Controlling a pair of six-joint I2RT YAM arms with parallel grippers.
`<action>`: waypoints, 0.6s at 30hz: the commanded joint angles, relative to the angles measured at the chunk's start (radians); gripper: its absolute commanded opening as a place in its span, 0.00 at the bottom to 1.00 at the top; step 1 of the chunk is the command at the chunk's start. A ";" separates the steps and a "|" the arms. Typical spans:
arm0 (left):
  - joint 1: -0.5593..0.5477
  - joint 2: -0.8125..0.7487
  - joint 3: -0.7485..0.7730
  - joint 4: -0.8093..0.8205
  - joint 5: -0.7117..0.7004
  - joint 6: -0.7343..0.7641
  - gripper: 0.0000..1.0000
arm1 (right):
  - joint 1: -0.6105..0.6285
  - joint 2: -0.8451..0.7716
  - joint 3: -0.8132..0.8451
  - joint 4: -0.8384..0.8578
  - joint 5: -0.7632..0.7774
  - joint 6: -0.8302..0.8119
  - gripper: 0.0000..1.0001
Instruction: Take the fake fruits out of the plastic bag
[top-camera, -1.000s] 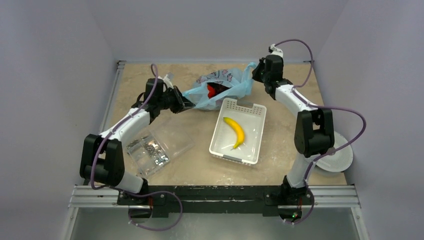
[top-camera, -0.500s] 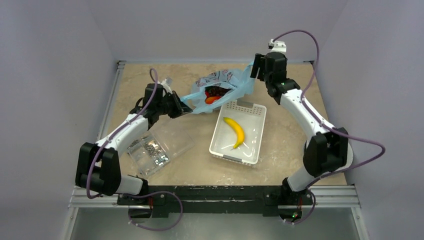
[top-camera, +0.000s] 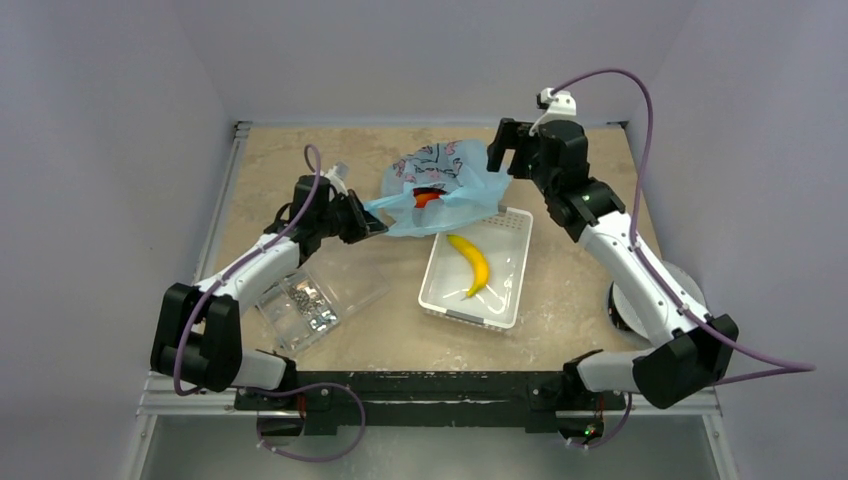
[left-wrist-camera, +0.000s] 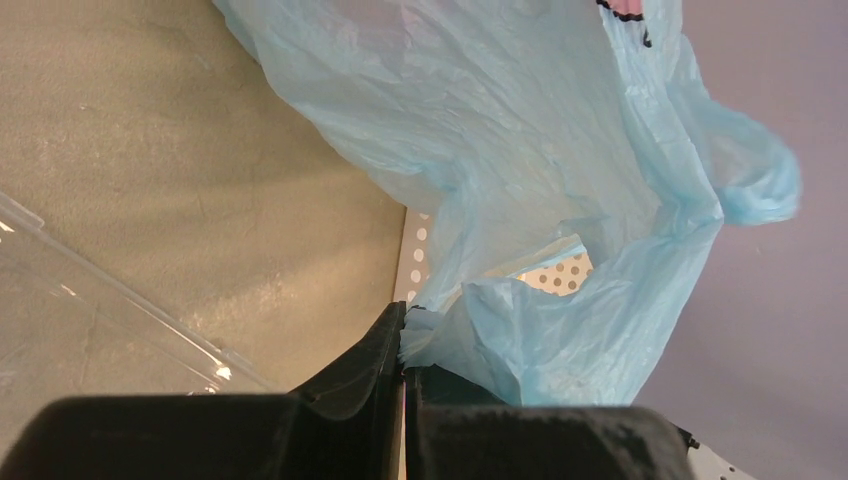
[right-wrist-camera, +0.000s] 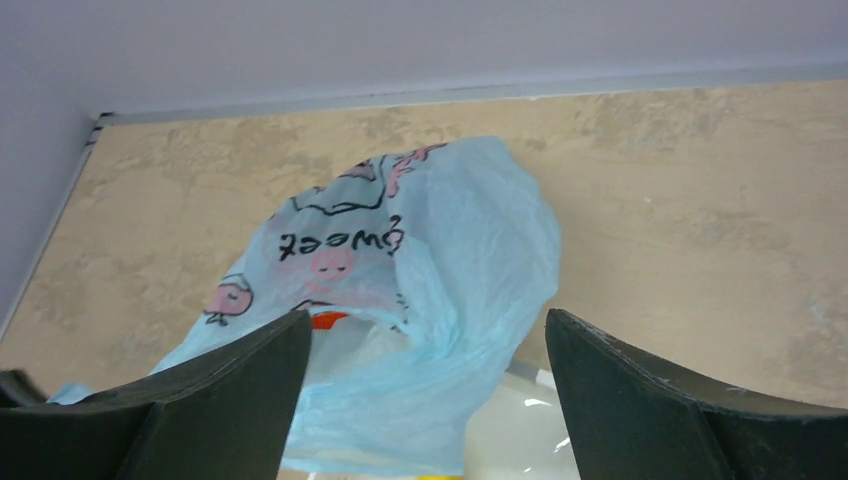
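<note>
The light-blue plastic bag (top-camera: 440, 180) with a pink print lies at the back of the table, its right flap draped over the far corner of the white basket (top-camera: 505, 290). An orange-red fake fruit (top-camera: 428, 197) shows in its mouth; the right wrist view catches it as an orange sliver (right-wrist-camera: 325, 320). Other fruits are hidden. My left gripper (top-camera: 378, 222) is shut on the bag's left edge (left-wrist-camera: 500, 340), pinched at the fingertips (left-wrist-camera: 403, 345). My right gripper (top-camera: 497, 158) hangs open above the bag's right side (right-wrist-camera: 440, 280), fingers (right-wrist-camera: 428, 318) wide apart and holding nothing.
A yellow banana (top-camera: 470, 262) lies in the white basket. A clear flat packet of metal bits (top-camera: 305, 300) sits near the left arm. A white round object (top-camera: 625, 310) shows behind the right arm. The perforated basket wall (left-wrist-camera: 562, 272) appears behind the bag.
My right gripper opened, let go of the bag's right handle and lifted away. The bag's right side slumped onto the basket corner. The left gripper kept its hold.
</note>
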 joint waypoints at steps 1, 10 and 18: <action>-0.007 -0.016 0.018 0.081 0.006 -0.010 0.00 | 0.080 -0.027 -0.023 0.010 -0.155 0.064 0.81; -0.020 -0.004 0.020 0.093 0.005 -0.023 0.00 | 0.283 0.122 -0.065 0.227 -0.274 0.041 0.30; -0.020 -0.020 0.037 0.081 -0.012 -0.008 0.00 | 0.288 0.334 0.002 0.171 -0.144 0.087 0.00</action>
